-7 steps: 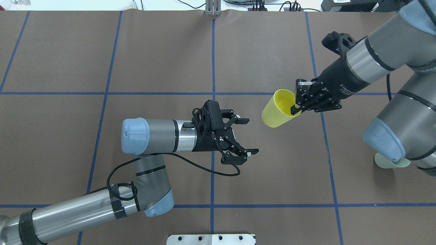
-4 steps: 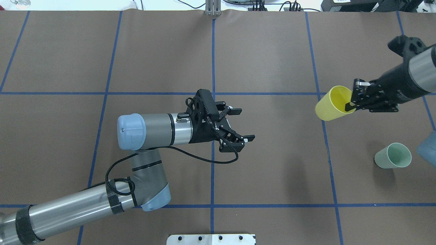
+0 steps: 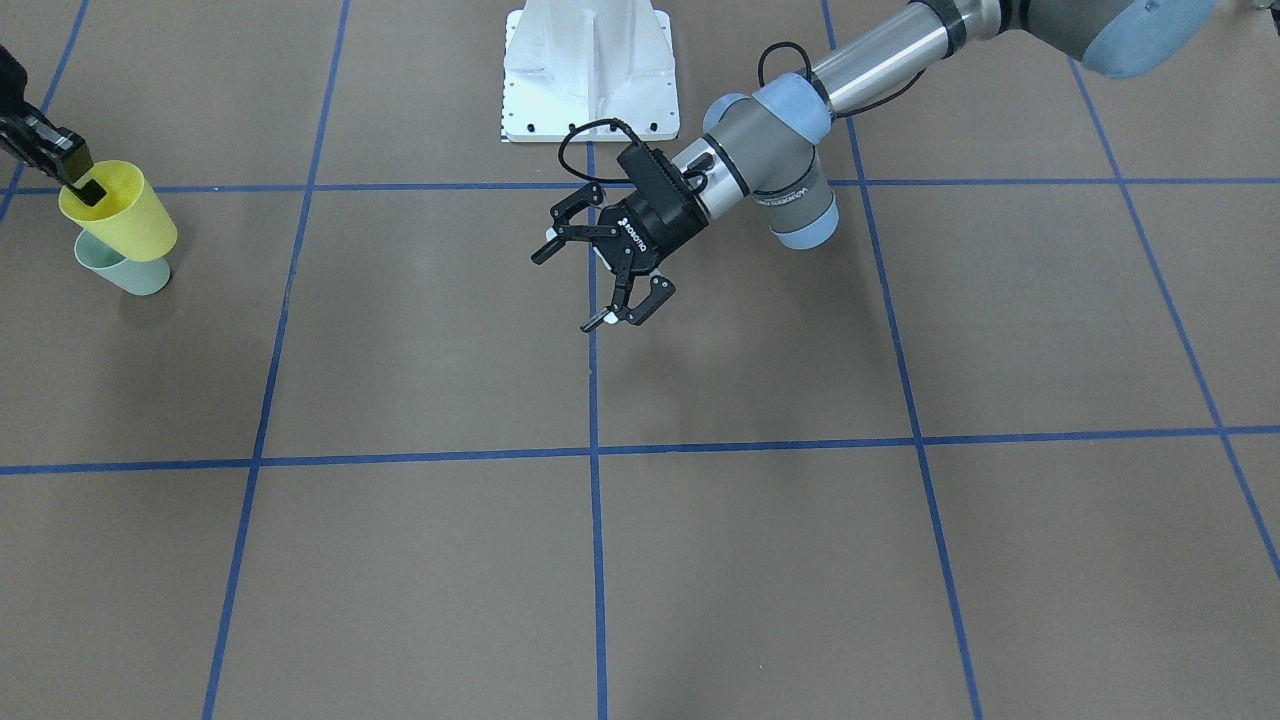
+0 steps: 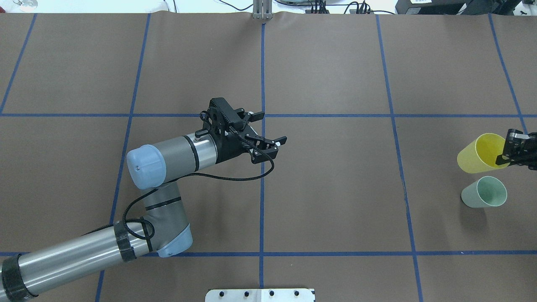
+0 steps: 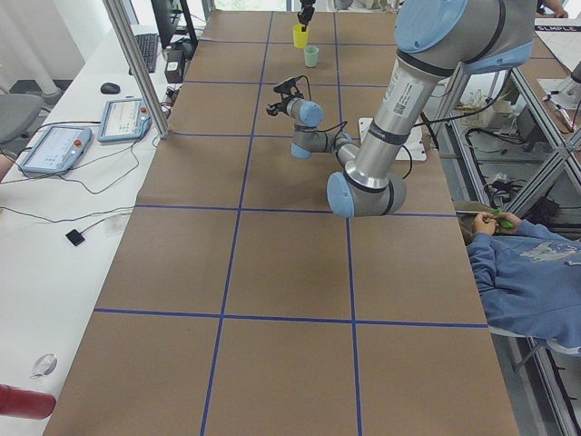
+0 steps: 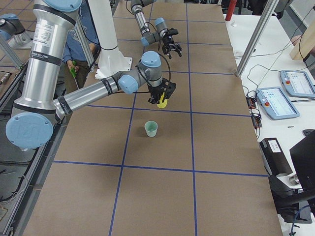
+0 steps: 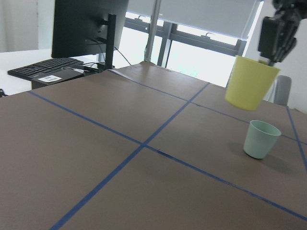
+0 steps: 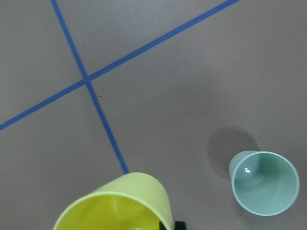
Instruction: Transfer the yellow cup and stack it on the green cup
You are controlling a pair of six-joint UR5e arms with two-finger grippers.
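Our right gripper (image 4: pixel 507 147) is at the right edge of the overhead view. It pinches the rim of the yellow cup (image 4: pixel 478 159), with one finger inside the cup and one outside. We see the yellow cup up in the air, tipped a bit to the side. The green cup (image 4: pixel 482 197) stands on the brown table (image 4: pixel 335 63) just below it in that view, with its mouth up. In the left wrist view the yellow cup (image 7: pixel 250 84) hangs higher than the green cup (image 7: pixel 260 139) and a little to its left, and the two do not touch. Our left gripper (image 4: pixel 272 126) is near the middle of the overhead view, close to where two blue lines (image 4: pixel 262 63) cross. Its fingers are spread wide apart and hold nothing.
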